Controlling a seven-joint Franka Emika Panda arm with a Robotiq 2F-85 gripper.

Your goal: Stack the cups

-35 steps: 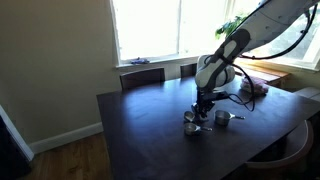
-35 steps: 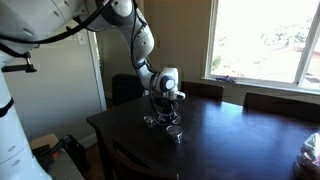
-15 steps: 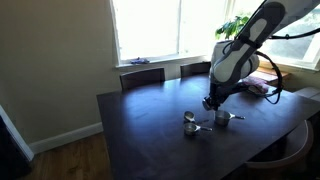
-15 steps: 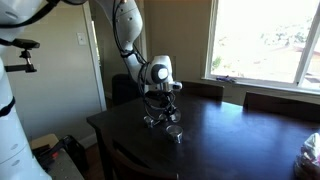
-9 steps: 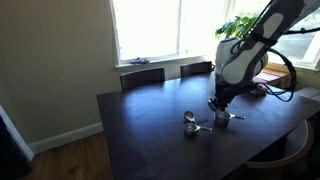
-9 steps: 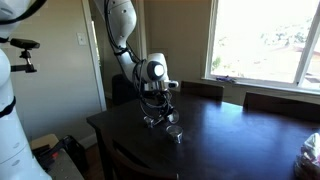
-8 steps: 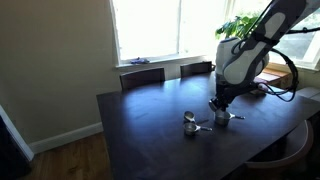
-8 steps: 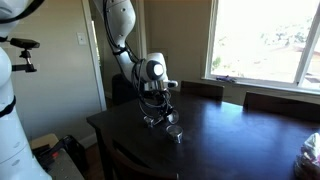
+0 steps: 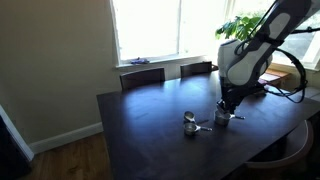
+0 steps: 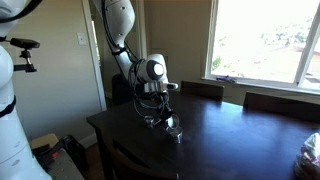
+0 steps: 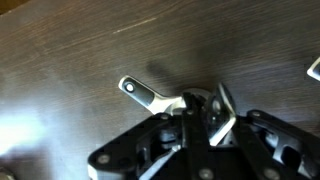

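Silver cup (image 11: 150, 95) sits pinched inside the claw (image 11: 200, 112).

the dark wood-grain worktop (image 9: 140, 130) carries a small shiny metal cup (image 9: 189, 122) near its middle and a second cup (image 9: 222, 117) near it, not touching; a pale object (image 10: 311, 150), too blurred to name, sits by one edge.

A dark wooden desk (image 9: 140, 125) is seen in the middle of the room. Two dark chairs (image 9: 142, 76) are placed at its far side, below a bright window (image 9: 150, 25). On the left, a beige wall (image 9: 55, 50), a white baseboard (image 9: 65, 137) and a wooden floor (image 9: 75, 155) are shown. Daylight is reflected on the desk.
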